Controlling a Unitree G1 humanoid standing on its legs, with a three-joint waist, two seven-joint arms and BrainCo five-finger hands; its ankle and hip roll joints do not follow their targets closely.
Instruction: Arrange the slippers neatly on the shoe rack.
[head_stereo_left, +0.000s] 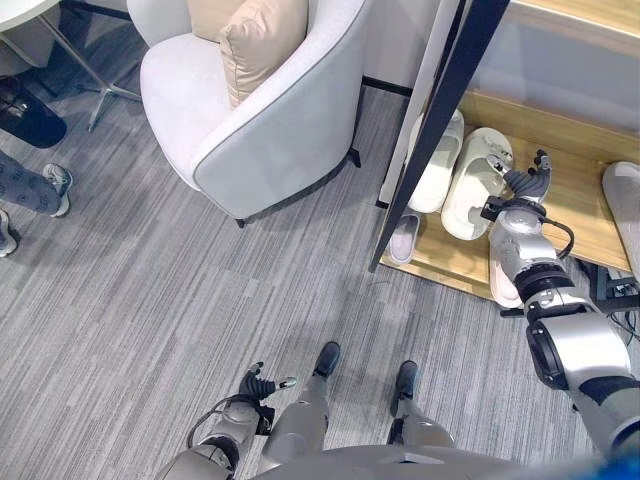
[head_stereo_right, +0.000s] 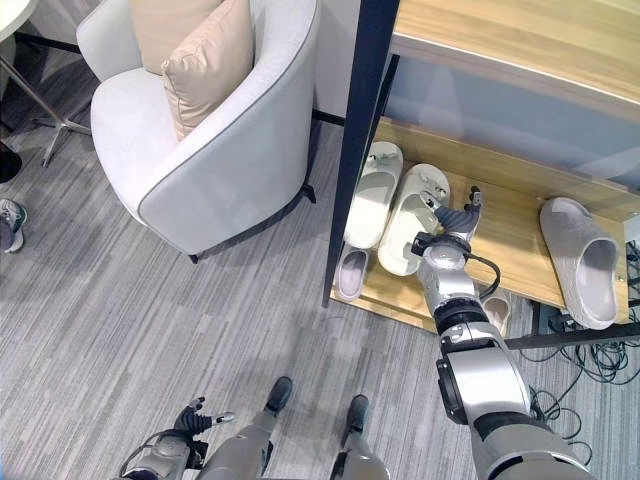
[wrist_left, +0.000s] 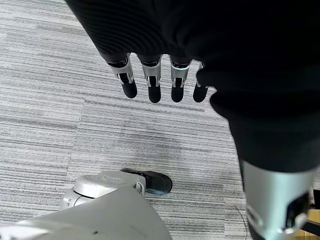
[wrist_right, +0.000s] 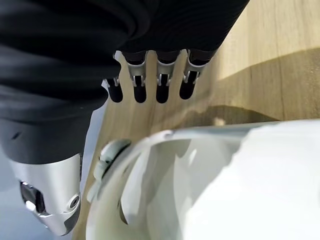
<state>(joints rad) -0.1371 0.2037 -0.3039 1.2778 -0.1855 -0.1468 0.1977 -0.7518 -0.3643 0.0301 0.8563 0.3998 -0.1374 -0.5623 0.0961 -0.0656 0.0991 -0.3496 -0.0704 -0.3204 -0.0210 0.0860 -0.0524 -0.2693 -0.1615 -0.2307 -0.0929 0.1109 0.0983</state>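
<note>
Two cream slippers (head_stereo_left: 437, 165) (head_stereo_left: 472, 190) lie side by side on the wooden shoe rack's middle shelf (head_stereo_right: 510, 225). My right hand (head_stereo_right: 455, 214) hovers over the right one of the pair, fingers (wrist_right: 150, 85) straight and open above the bare wood, the slipper's rim (wrist_right: 210, 145) just under the palm. A larger grey slipper (head_stereo_right: 580, 260) lies further right on the same shelf. On the lower shelf sit a small grey slipper (head_stereo_left: 404, 238) and another (head_stereo_right: 497, 310) partly hidden by my arm. My left hand (head_stereo_left: 258, 385) hangs low over the carpet, open and holding nothing.
The rack's dark upright post (head_stereo_left: 440, 110) stands left of the slippers. A white armchair (head_stereo_left: 270, 130) with a beige cushion (head_stereo_left: 255, 45) is at the back left. A person's shoe (head_stereo_left: 55, 185) shows at the far left. Cables (head_stereo_right: 600, 355) lie right of the rack.
</note>
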